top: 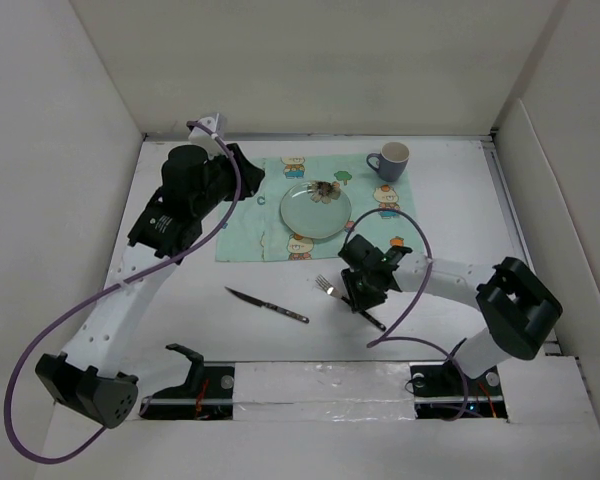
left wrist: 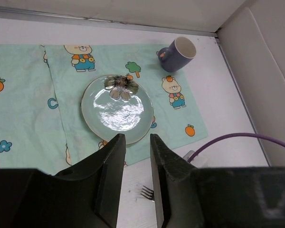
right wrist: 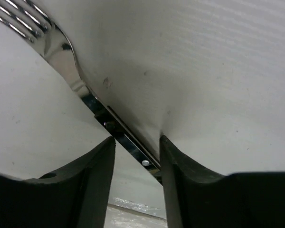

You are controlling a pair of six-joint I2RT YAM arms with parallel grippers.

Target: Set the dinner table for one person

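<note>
The dinner table (top: 180, 300) is a big flat matte white top that fills the view, with everything else lying on it. Near its front edge lies the fork (right wrist: 69, 66). The right gripper (right wrist: 137, 139) is down over the handle, its claw partly open with a finger on each side. The handle runs slantwise through the gap, and no firm pinch shows.

The step in hand looks like picking up the fork to lay it beside the plate (left wrist: 116, 118). To do it well, the fingers should sit low against the tabletop. The wrist should turn so the pads meet the handle's edges squarely, not across the slant. The claw should close slowly, because a thin flat strip on a hard surface can skid or flip.

The fork is polished steel, slim and glossy, with riveted dark scales on the grip. The knife (top: 267, 305), to its left, is the same make, with a bright blade and a dark handle.

Farther back, the placemat (top: 250, 220) is soft mint cloth with cartoon prints and a few creases. On it sits the round plate, pale glazed green with a flower motif at its far rim. On the mat's far right corner is the mug (top: 389, 159), smooth and purple-blue with a white inside.

The left gripper (left wrist: 137, 137) hangs by the mat's far left corner, with a narrow gap between its dark plastic fingers and nothing held.
</note>
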